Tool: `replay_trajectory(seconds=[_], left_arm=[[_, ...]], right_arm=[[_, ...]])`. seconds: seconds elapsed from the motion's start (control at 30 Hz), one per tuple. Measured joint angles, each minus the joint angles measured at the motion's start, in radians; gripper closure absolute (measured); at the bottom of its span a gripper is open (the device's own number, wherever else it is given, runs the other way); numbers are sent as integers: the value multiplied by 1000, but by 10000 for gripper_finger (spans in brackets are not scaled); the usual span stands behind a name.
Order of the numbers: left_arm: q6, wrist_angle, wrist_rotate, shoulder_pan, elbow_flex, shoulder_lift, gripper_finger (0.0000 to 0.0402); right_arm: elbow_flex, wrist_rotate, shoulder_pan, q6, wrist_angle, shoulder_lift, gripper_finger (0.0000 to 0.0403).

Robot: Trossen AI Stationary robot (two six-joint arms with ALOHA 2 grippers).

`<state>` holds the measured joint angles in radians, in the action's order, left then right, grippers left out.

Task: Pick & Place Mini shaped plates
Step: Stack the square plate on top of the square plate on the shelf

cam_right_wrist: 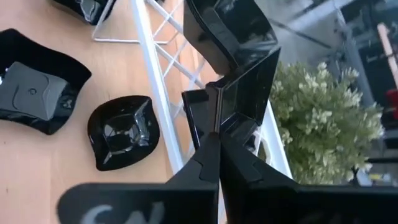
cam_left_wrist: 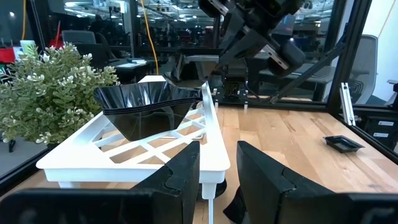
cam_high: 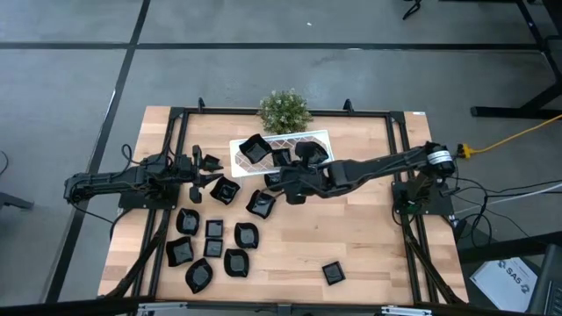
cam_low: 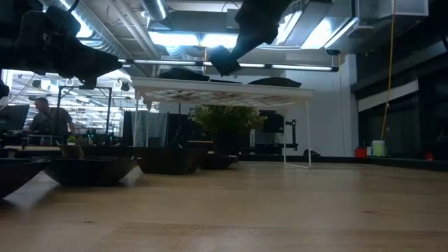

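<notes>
Several glossy black mini plates (cam_high: pixel 225 190) lie flat on the wooden table, mostly near its left front, and one sits apart (cam_high: pixel 333 273). More rest on the white lattice rack (cam_high: pixel 318 138), such as one deep dish (cam_left_wrist: pixel 146 102). My right gripper (cam_right_wrist: pixel 216 140) reaches from the right to the rack's near edge and is shut on one plate (cam_right_wrist: pixel 245 93). My left gripper (cam_left_wrist: pixel 219 171) is open, high over the table left of the rack (cam_high: pixel 209 168), touching nothing. My right gripper pinches a squarish black plate by its rim (cam_right_wrist: pixel 219 121) between the two fingers, slanting down from the table's right. The plate stands tilted on edge beyond the fingertips, over the rack's near rail (cam_right_wrist: pixel 158 93). Whether it touches the rack, I cannot tell.
A small green bushy plant (cam_high: pixel 284 110) stands just behind the rack at the far edge. Black frame rails (cam_high: pixel 167 167) run along the table's left and right sides. Bare wood (cam_high: pixel 369 237) spreads over the right front part. In the low view a person (cam_low: pixel 45 115) sits in the room behind.
</notes>
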<state>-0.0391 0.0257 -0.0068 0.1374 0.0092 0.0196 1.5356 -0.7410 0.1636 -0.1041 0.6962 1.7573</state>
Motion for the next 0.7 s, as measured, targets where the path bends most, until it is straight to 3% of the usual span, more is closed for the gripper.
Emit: replay_trajectory(seconds=[0.27,0.53,0.7], left_arm=[[0,0,0,0,0,0,302],[0,0,0,0,0,0,302],[0,0,0,0,0,0,302]], right_arm=[[-1,0,-19,156,43,0,400],[-1,1,-45,211,43,0,399],[-2,80,-66,258,41,0,398]])
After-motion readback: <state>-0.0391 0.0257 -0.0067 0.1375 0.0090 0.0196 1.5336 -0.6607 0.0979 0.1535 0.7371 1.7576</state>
